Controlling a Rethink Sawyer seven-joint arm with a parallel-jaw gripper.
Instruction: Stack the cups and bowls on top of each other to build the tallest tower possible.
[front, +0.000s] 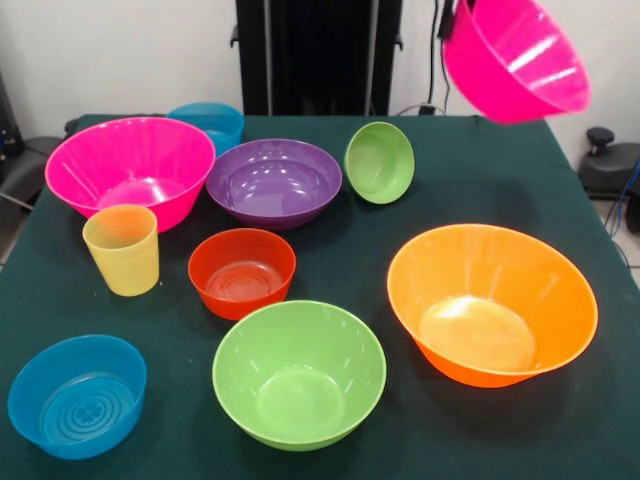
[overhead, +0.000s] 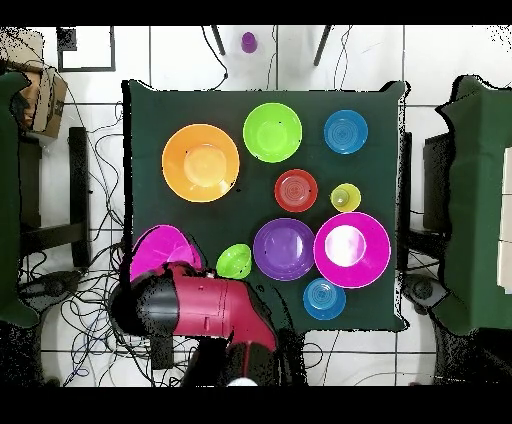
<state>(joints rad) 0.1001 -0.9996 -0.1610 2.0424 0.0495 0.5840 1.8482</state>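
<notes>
Transport step: big glossy pink plastic bowl is airborne and tilted over the table's corner, presumably in the end effector, though its grip can't be seen. No tower yet; next move needs lowering it squarely into the wide orange plastic bowl

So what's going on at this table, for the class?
The robot arm has one big pink bowl lifted in the air near a table corner, tilted. How the gripper holds it cannot be seen. Everything else sits apart on the green table: another pink bowl, purple, orange, red-orange, two blue ones, a lime bowl, a smaller lime one tipped up on its side, and the yellow cup. No stacking yet.
</notes>
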